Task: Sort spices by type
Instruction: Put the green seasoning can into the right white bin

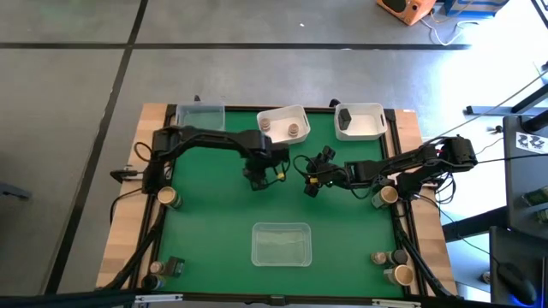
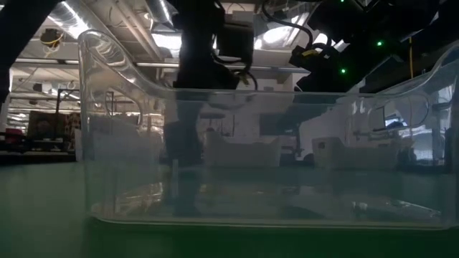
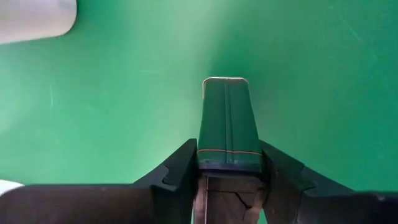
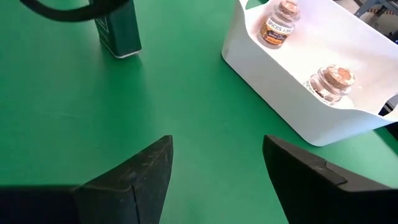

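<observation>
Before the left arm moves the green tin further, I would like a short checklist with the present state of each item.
1. Left gripper shut on the green tin: ok.
2. Tin lifted clear of the green table: cannot tell.
3. Right gripper open and empty, apart from the tin: ok.
4. Middle white tray holds two cork-topped jars, with room left: ok.
5. Clear tray at the near side empty: ok.
6. Which tray suits the tin: cannot tell.
</observation>
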